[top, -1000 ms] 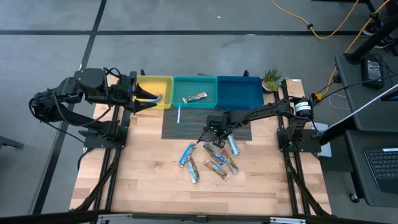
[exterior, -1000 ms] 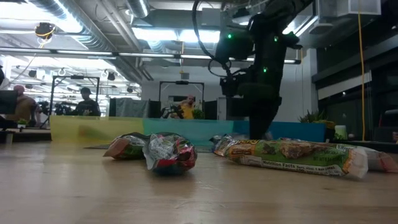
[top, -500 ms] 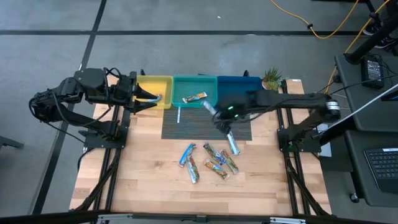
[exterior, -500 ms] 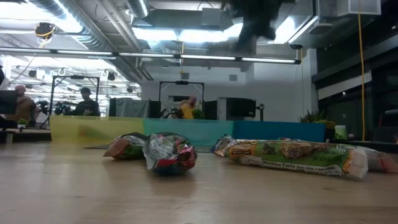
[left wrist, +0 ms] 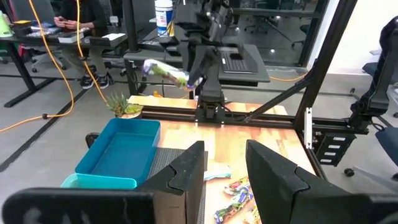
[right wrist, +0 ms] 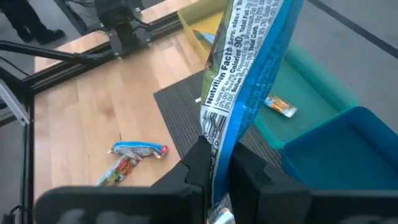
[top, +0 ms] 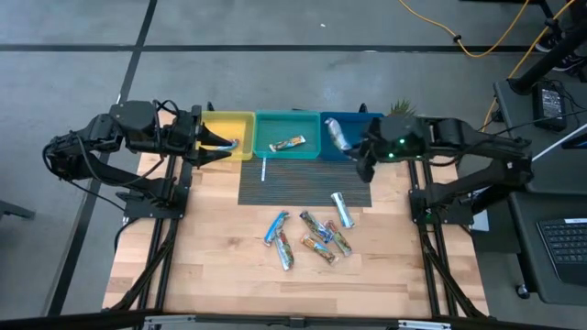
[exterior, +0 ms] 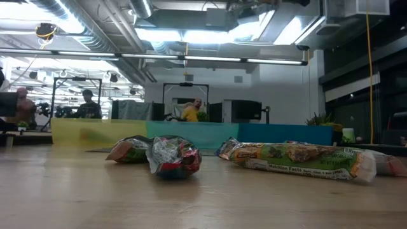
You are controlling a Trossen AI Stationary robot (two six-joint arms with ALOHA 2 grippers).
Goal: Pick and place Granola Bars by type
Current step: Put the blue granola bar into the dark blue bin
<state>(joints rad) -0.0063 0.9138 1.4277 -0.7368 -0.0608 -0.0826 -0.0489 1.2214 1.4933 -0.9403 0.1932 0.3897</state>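
Observation:
My right gripper (top: 347,144) is shut on a blue and silver granola bar (top: 334,133), high over the blue bin (top: 354,117). Several other bars (top: 312,234) lie loose on the wooden table near its middle, and they show close up in the low view (exterior: 299,156). An orange bar (top: 287,143) lies in the teal bin (top: 275,124). My left gripper (left wrist: 225,168) is open and waits over the yellow bin (top: 229,119), touching nothing. In the left wrist view the held bar (left wrist: 165,70) hangs in the air ahead of the right arm. My right gripper pinches the blue and silver bar by one end (right wrist: 217,144) between its two fingers (right wrist: 196,167). The rest of the bar (right wrist: 252,56) sticks out lengthwise past the fingertips. The bar is lifted clear, tilted, above the blue bin (right wrist: 348,149).
The three bins stand in a row at the table's far edge, with a dark ribbed mat (top: 284,183) in front of them. A white strip (top: 263,170) lies on the mat. A small plant (top: 400,115) stands right of the blue bin. Bare wood lies toward the near edge.
My right gripper has risen from the pile of bars and swung toward the far right, from over the mat to over the blue bin. It carries the blue and silver bar, which is now lifted clear of the table. The right arm has left the low view.

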